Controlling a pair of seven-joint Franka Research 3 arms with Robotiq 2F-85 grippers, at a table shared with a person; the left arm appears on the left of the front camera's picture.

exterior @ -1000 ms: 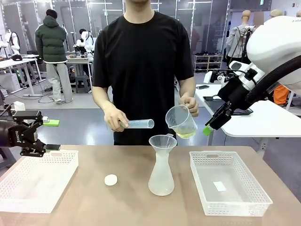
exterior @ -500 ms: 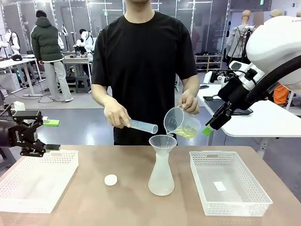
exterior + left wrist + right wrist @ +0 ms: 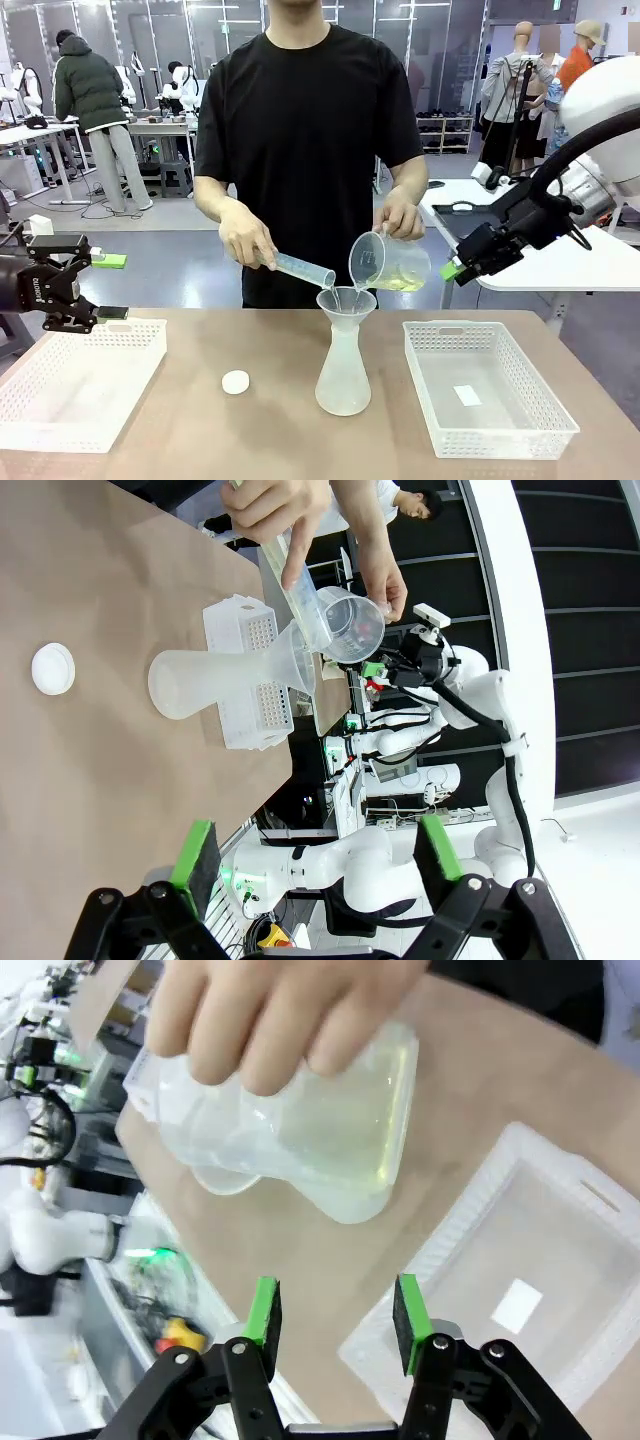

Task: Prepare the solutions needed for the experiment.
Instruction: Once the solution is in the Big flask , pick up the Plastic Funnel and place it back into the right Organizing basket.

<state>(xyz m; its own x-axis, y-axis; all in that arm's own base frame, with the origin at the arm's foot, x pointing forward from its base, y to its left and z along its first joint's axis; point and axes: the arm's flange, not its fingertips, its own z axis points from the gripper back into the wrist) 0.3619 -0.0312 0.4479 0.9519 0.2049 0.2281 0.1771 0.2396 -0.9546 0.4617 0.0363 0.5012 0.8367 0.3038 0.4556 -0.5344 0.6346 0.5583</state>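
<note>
**Beaker tipped further over funnel; right arm swung lower**

Since the earlier frame the beaker point(image 3: 385, 265) has tilted more, and its spout now sits over the funnel point(image 3: 346, 300). The tube point(image 3: 300, 268) has dropped, so its mouth points into the funnel too. The right gripper point(image 3: 450, 268) has shifted a bit right and its arm now comes in flatter. The left gripper point(image 3: 108, 287) has not moved.

The solutions point(image 3: 400, 284) are a pale yellow pool in the low side of the tilted beaker, centre of the front view, just above and right of the funnel. In the right wrist view they show as a yellow tint along the beaker's wall, upper centre. A thin stream can be made out from the beaker's spout into the funnel.

One hand of the person point(image 3: 402, 215) holds the beaker by its handle side, and the other hand point(image 3: 245, 235) holds the tube at centre left. The funnel sits in the neck of the flask point(image 3: 343, 370), which stands upright on the table point(image 3: 200, 430), lower centre.

- Right gripper: jaws about half parted with nothing between them, mid right, near the beaker but apart from it.
- Left gripper: jaws wide and empty, at the left edge above the far corner of the left basket point(image 3: 60, 400).
- A white cap point(image 3: 236, 381) lies flat on the table between the left basket and the flask.
- The right basket point(image 3: 540, 420) is at lower right with a small white slip inside.
</note>
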